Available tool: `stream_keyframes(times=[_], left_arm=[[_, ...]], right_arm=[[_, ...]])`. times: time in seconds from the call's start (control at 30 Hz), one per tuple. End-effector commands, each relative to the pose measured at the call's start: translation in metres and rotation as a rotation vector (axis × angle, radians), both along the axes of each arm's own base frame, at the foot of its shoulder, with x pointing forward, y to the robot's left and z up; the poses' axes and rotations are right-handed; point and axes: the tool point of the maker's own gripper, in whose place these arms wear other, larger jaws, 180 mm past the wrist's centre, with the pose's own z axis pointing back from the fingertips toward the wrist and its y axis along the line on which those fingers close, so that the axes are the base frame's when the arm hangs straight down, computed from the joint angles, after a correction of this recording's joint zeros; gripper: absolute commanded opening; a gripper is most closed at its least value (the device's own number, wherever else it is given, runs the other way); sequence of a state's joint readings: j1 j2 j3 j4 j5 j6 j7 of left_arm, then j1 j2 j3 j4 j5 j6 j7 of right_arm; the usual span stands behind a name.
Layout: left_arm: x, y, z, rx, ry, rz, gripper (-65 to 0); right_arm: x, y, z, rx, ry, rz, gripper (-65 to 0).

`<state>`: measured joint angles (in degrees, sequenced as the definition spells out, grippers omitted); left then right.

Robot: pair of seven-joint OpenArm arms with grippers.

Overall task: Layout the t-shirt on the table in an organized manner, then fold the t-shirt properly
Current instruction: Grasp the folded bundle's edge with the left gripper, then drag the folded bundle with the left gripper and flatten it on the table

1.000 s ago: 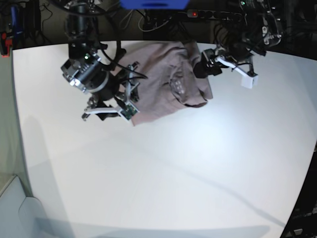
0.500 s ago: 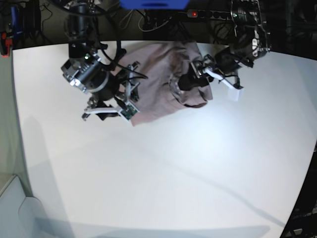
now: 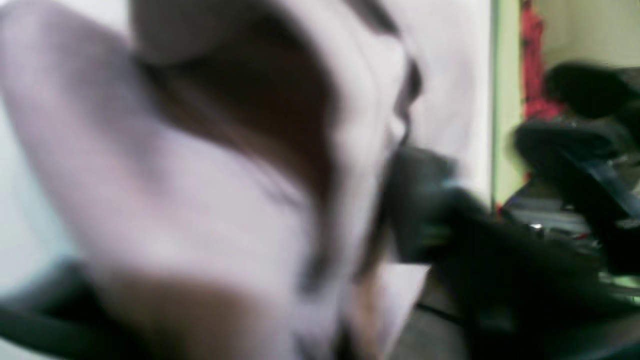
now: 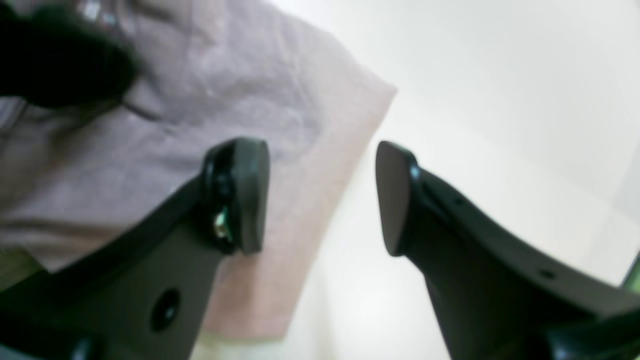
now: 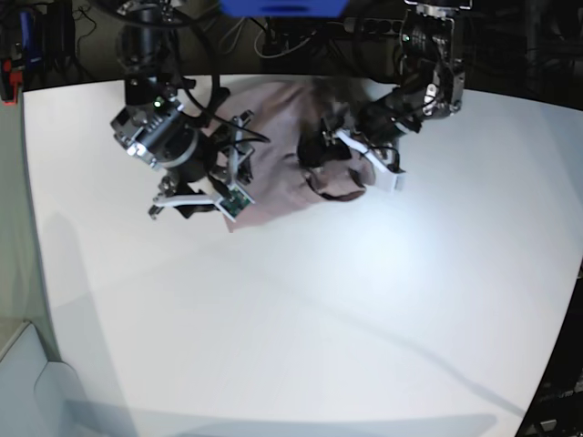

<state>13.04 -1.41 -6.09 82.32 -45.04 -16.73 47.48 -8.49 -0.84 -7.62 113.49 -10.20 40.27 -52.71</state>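
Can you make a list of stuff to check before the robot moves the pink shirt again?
1. Is the t-shirt spread flat? Not ok: it is bunched, with a fold lifted in the middle.
2. Is the right tool open? Ok: its jaws stand apart, one over the shirt's edge, one over the table.
3. Is the right tool holding cloth? Not ok: nothing sits between its jaws.
4. Has the left tool got the shirt? Cannot tell: it is down in the cloth, but its wrist view is all blur.
5. Is there room on the table to spread the shirt? Ok: the near side is bare.
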Motion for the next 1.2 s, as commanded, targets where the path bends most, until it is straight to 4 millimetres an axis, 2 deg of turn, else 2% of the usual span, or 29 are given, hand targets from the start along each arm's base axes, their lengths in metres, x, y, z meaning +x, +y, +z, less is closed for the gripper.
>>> stream_keyframes(times=[0.0, 0.07, 0.2, 0.37, 0.43, 0.53, 0.63, 0.7, 0.83, 0.97, 1.17], left_arm=[[-0.032, 0.009, -0.03, 0.094, 0.146, -0.046, -41.4], [-0.026, 0.007, -0.028, 0.092, 0.138, -0.049, -52.2], [-0.022, 0.012, -0.032, 0.112, 0.146, -0.063, -65.0], [0.002, 0.028, -0.029, 0.152, 0.114, -0.055, -64.9], [0.013, 0.041, -0.025, 0.183, 0.09, -0.054, -64.9], [0.039, 0.055, -0.013, 0.235, 0.035, -0.067, -64.9], [0.061, 0.06, -0.004, 0.347, -0.03, -0.139, -64.9], [0.075, 0.054, 0.001, 0.431, -0.076, -0.211, -64.9], [0.101, 0.024, 0.012, 0.624, -0.21, -0.41, -64.9], [0.127, -0.001, 0.023, 0.741, -0.294, -0.526, -64.9], [0.173, -0.037, 0.041, 0.891, -0.506, -0.666, -64.9]], right_arm=[[0.006, 0.003, 0.012, 0.024, -0.043, 0.002, -30.2], [0.008, -0.006, 0.012, 0.02, -0.044, -0.023, -30.2], [0.012, -0.022, 0.013, 0.01, -0.049, -0.073, -30.2], [0.016, -0.056, 0.013, -0.009, -0.053, -0.171, -30.2], [0.017, -0.068, 0.013, -0.016, -0.053, -0.205, -30.2], [0.015, -0.087, 0.012, -0.027, -0.049, -0.261, -30.2], [0.011, -0.108, 0.01, -0.04, -0.043, -0.323, -30.2], [0.008, -0.124, 0.01, -0.049, -0.041, -0.369, -30.2], [-0.001, -0.162, 0.01, -0.073, -0.038, -0.484, -30.2], [-0.016, -0.198, 0.009, -0.097, -0.028, -0.592, -30.2], [-0.042, -0.231, 0.005, -0.128, -0.001, -0.699, -30.2]])
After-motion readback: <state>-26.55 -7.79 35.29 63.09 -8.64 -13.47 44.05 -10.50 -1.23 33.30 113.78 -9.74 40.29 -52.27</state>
